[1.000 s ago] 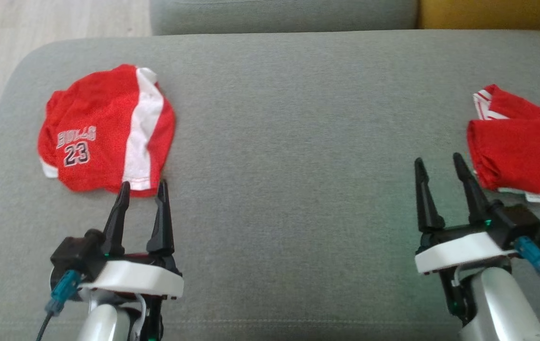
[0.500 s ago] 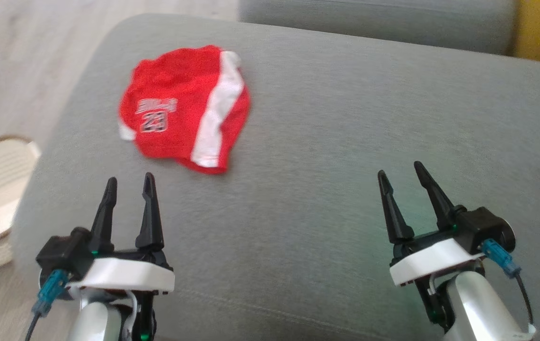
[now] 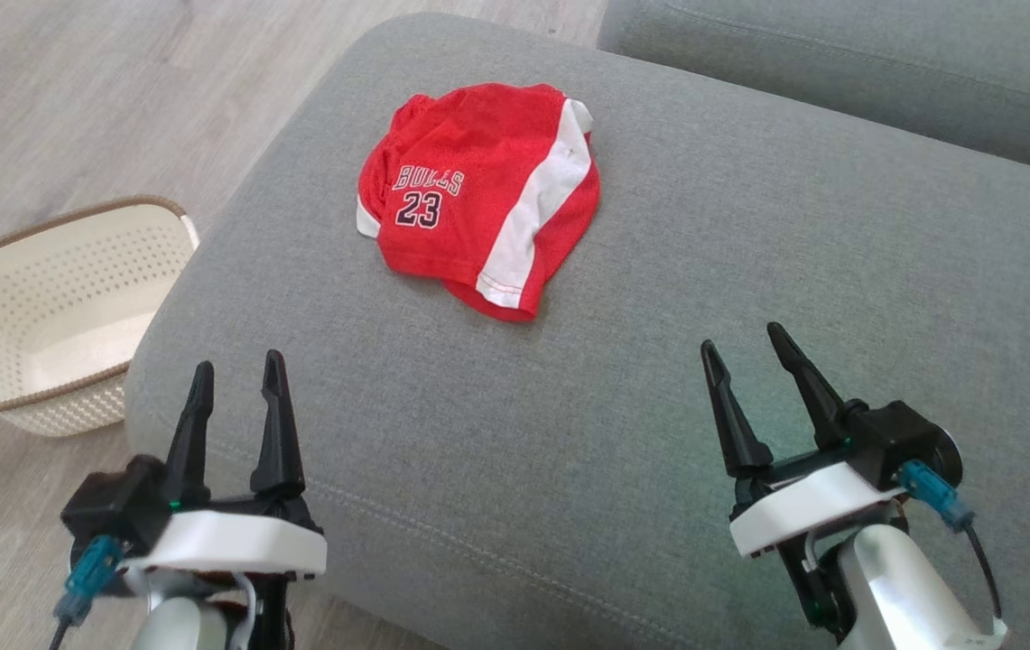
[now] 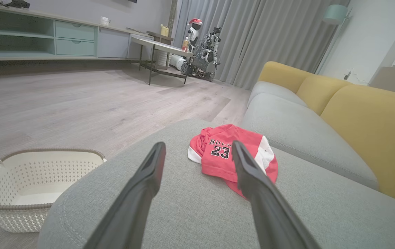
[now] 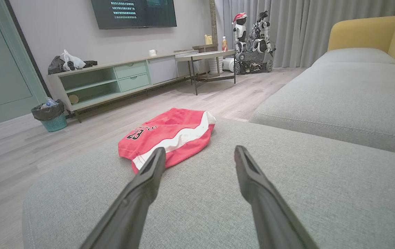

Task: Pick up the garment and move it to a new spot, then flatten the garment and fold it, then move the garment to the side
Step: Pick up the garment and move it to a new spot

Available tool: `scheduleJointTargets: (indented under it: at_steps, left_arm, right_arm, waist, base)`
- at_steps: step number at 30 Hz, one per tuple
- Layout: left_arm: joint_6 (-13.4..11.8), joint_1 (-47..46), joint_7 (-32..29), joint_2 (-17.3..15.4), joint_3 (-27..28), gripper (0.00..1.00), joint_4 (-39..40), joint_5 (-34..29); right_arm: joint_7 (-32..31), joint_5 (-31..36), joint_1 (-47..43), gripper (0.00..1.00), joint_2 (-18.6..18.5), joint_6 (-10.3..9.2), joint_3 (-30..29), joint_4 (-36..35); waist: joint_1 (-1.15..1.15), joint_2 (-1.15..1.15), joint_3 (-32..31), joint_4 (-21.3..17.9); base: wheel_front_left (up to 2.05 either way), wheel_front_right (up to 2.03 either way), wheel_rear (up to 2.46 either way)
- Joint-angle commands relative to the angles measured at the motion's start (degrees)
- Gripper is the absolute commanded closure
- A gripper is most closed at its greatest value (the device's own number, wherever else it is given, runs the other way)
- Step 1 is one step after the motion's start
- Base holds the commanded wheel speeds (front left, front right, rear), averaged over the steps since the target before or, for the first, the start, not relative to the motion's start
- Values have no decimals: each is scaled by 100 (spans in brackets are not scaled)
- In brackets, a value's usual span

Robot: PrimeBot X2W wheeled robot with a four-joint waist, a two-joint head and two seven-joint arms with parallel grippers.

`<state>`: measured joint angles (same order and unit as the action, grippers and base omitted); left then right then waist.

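A red garment point(image 3: 478, 194) with a white side stripe and "BULLS 23" lettering lies crumpled on the grey sofa cushion point(image 3: 659, 379), near its far left corner. The left wrist view shows the garment point(image 4: 218, 152) ahead, partly behind one finger; the right wrist view shows the garment point(image 5: 169, 133) ahead to the left. My left gripper point(image 3: 236, 366) hovers open over the cushion's near left edge, short of the garment. My right gripper point(image 3: 742, 336) hangs open over the cushion, to the right of the garment. Nothing sits between either pair of fingers.
A cream perforated basket point(image 3: 54, 307) with a brown rim stands on the wooden floor left of the cushion, and the basket point(image 4: 38, 180) is bare inside. Another grey cushion point(image 3: 839, 63) lies beyond. Yellow backrests point(image 4: 367, 121), a side table point(image 5: 206, 57) and a TV cabinet point(image 5: 114, 79) are farther off.
The camera has swung left: the basket has come into the picture and the second red garment at the right has left it. Both grippers stay open; the left one now sits farther from the garment.
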<state>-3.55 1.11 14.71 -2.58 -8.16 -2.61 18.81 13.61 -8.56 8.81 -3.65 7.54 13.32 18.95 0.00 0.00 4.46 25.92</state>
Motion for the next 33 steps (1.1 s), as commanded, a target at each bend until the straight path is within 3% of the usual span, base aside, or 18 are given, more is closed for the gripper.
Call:
scheduleJointTargets:
  at_steps: [1, 10, 15, 24, 33]
  left_arm:
    - [-26, -176, 29, -30, 235, 0, 219, 27]
    - [-18, -297, 29, -30, 393, 0, 205, 76]
    - [237, -681, 29, -30, 454, 0, -101, 54]
    - [821, -2373, -44, -224, 280, 0, -1728, -215]
    - [1047, -4095, -903, -600, 25, 0, -3049, 16]
  right_arm:
    - [14, -26, 209, 0, 2, -5, 143, -162]
    - [-18, -22, 288, 0, -8, -5, 166, -195]
    - [-119, 93, 420, 0, -99, -5, -29, -375]
    - [-576, 459, 787, 0, -276, -5, -939, -1375]
    - [-999, 620, 1018, 0, -378, -5, -1271, -2268]
  waist:
    - [0, 0, -1, -4]
    - [0, 0, 148, -234]
    - [0, 0, 479, -428]
    - [0, 0, 1366, -766]
    - [0, 0, 2040, -1069]
  base:
    - [0, 0, 0]
    - [0, 0, 0]
    - [0, 0, 0]
    - [0, 0, 0]
    - [0, 0, 0]
